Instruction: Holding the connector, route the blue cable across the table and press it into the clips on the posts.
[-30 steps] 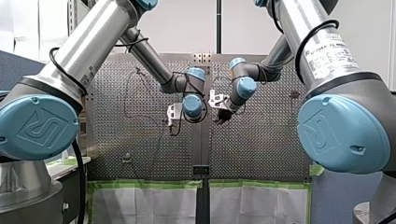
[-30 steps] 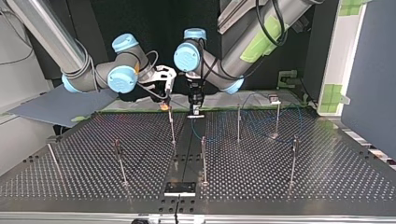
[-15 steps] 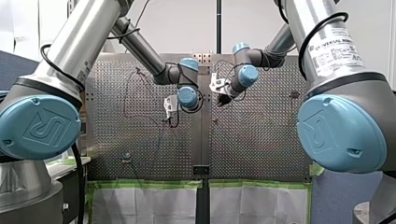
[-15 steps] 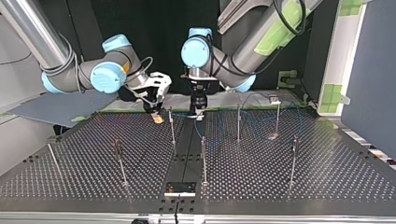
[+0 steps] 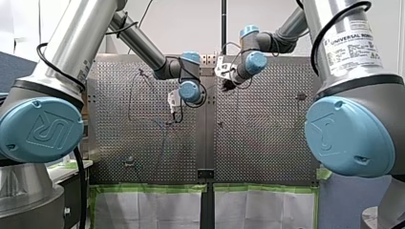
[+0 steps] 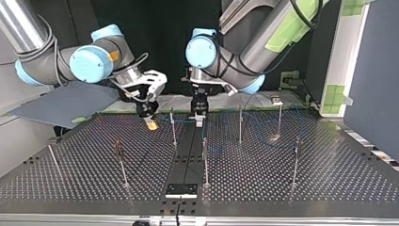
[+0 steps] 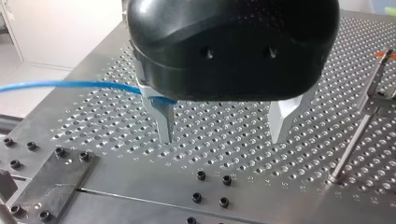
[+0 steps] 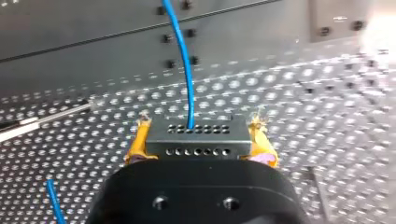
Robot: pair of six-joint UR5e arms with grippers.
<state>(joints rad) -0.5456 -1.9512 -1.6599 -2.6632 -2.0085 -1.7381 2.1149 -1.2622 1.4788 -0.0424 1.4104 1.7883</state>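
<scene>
Over the table (image 6: 282, 188), you see the right gripper (image 8: 200, 140) pinching the connector (image 8: 196, 148) between its yellow pads (image 8: 137, 145), the blue cable (image 8: 184, 60) running ahead from it. The left gripper (image 7: 223, 136) has its jaws spread, the cable passing beside one finger (image 7: 163, 119).

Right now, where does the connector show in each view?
Right wrist view: connector between my right hand's yellow pads.
Top view: at that hand's tip, left of the nearest post; too small to make out.
Front view: hidden in that hand, far middle of the table.
Left wrist view: not in it.
Shared landmark: the blue cable leaving it.
</scene>
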